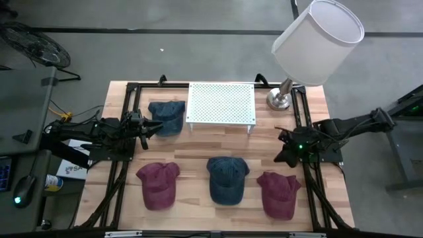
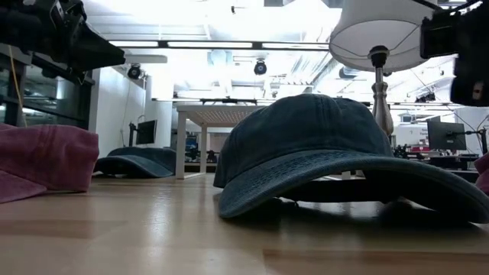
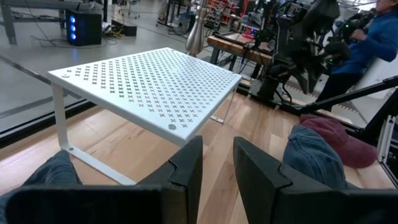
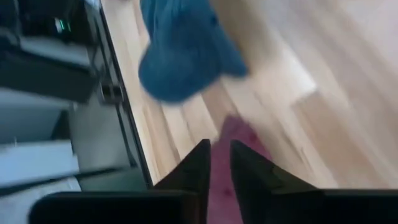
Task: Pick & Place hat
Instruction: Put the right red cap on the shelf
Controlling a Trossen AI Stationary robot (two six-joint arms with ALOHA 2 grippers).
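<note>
1. The floor (image 1: pixel 198 56) around the table was grey concrete, crossed by a dark line.
2. A fan (image 1: pixel 33 45) stood off the table's far left corner.
3. A lamp (image 1: pixel 317 39) with a white shade rose at the table's far right corner, on a metal base (image 1: pixel 280 100).
4. In the low view, strip lights (image 2: pixel 221 44) ran across a bright ceiling, and monitors (image 2: pixel 447 136) stood on desks behind.
5. A computer tower (image 3: pixel 83 28) glowed blue on the floor.
6. A person in a blue sleeve (image 3: pixel 380 43) stood beyond the table.
</note>
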